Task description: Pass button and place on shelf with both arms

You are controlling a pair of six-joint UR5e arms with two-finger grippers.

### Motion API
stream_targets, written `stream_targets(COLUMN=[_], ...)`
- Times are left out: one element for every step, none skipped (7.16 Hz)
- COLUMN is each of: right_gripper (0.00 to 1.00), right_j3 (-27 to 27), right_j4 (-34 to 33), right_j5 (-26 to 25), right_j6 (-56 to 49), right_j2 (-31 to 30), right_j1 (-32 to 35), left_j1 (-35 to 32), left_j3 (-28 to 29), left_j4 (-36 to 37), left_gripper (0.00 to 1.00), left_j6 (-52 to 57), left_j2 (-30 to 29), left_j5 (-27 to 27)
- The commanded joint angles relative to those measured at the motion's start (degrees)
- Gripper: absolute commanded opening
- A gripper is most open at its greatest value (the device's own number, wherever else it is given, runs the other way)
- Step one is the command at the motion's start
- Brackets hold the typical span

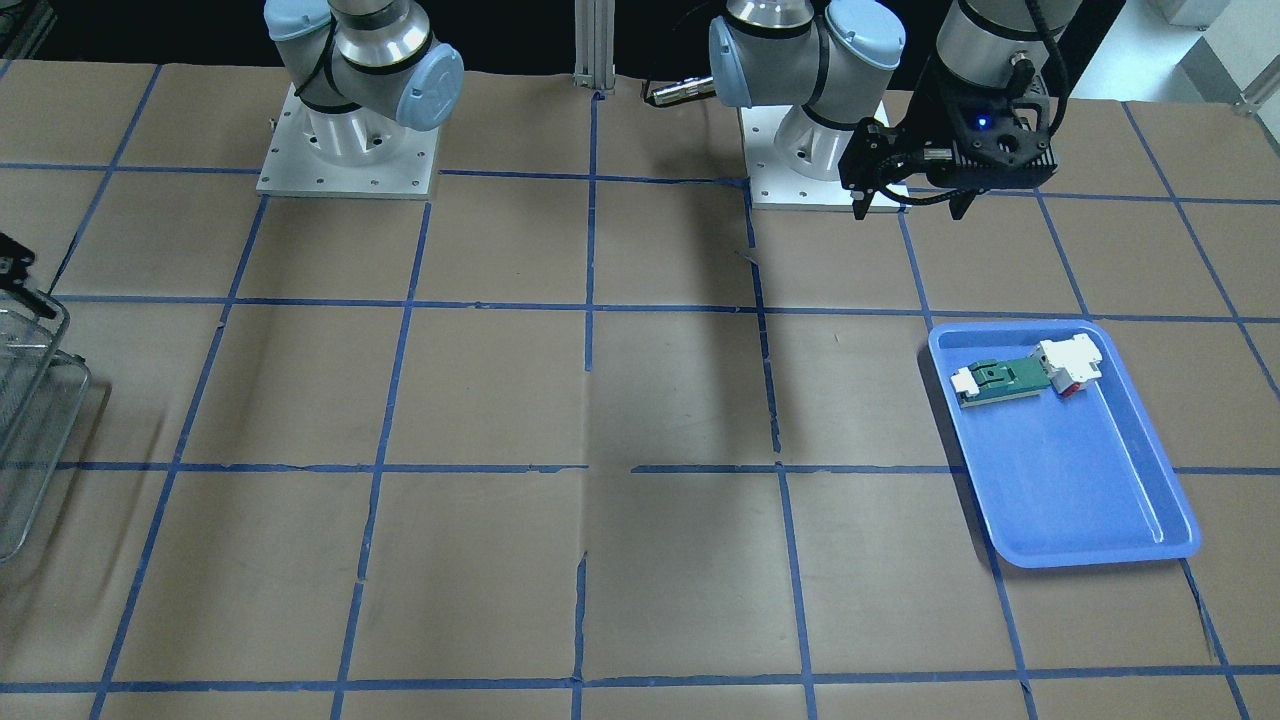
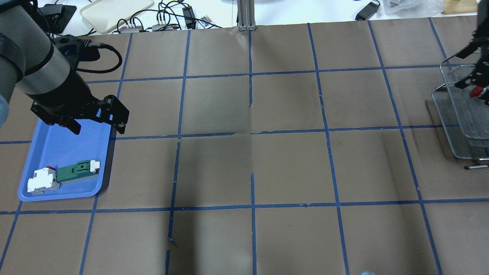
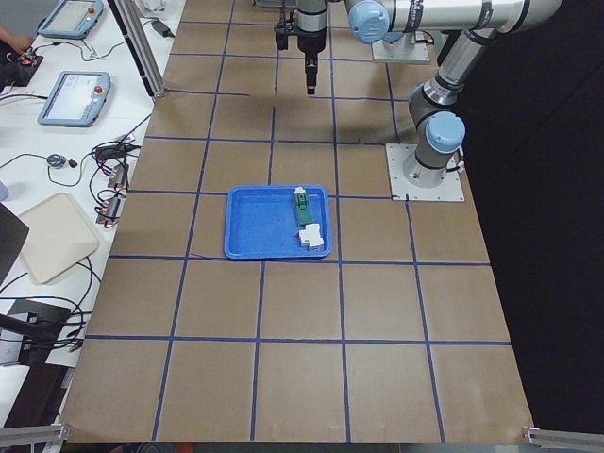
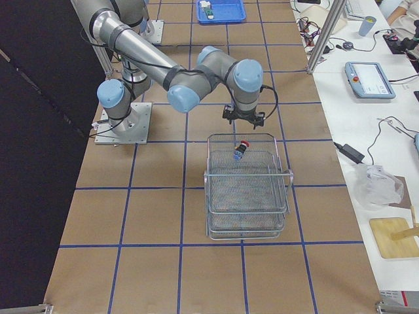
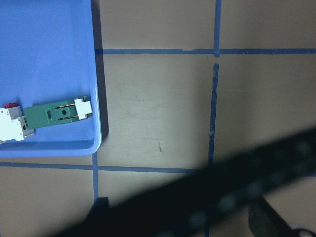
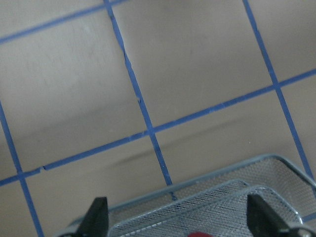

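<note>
**Button (image 4: 240, 152) loose in the shelf (image 4: 216, 190), and it may not settle**
The button lies tilted toward the back of the upper basket; I cannot tell whether it rests fully on the mesh, and its round cap could roll. Just above it, the right hand (image 4: 244, 124) is spread wide and empty, and its fingers might snag the wire rim on lifting. Far across the desk, the left hand (image 2: 98, 128) hangs released beside the blue tray (image 2: 68, 145).

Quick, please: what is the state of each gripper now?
Left gripper: open, empty.
Right gripper: open, holding nothing; the button is below it, in the shelf.
</note>
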Motion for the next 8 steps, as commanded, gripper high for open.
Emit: stream_targets(right_gripper=[1.0, 1.0, 1.0, 1.0, 1.0, 1.0, 1.0, 1.0], right_j3=[-0.4, -1.0, -1.8, -3.6, -5.2, -4.6, -4.5, -4.7], right_j4=[-0.6, -2.3, -5.2, -4.4, 0.5, 6.1, 7.1, 8.0], right_j5=[-0.2, -3.2, -5.3, -8.5, -11.7, -13.6, -14.1, -14.5], right_j6=[22.2, 32.1, 42.5, 53.4, 61.9, 67.3, 73.0, 79.8], right_j2=[-1.7, -1.8, -1.9, -2.2, -4.2, -7.1, -7.0, -6.1], right_j1=[16.4, 24.1, 29.4, 31.4, 31.3, 31.0, 29.4, 26.9], left_j1=[-0.3, -0.3, -0.3, -0.3, -0.3, -0.3, -0.3, -0.3], left_j3=[0.3, 0.3, 0.4, 0.4, 0.4, 0.4, 0.4, 0.3], left_j4=[-0.6, -0.7, -0.6, -0.6, -0.6, -0.6, -0.6, -0.6], left_gripper=[1.0, 1.0, 1.0, 1.0, 1.0, 1.0, 1.0, 1.0], left_j6=[2.9, 3.0, 3.0, 2.9, 2.9, 2.9, 2.9, 2.9], left_j2=[0.5, 0.5, 0.2, 0.3, 0.3, 0.4, 0.3, 0.3], left_j5=[-1.6, -1.9, -1.9, -2.0, -2.0, -2.1, -2.1, -2.1])
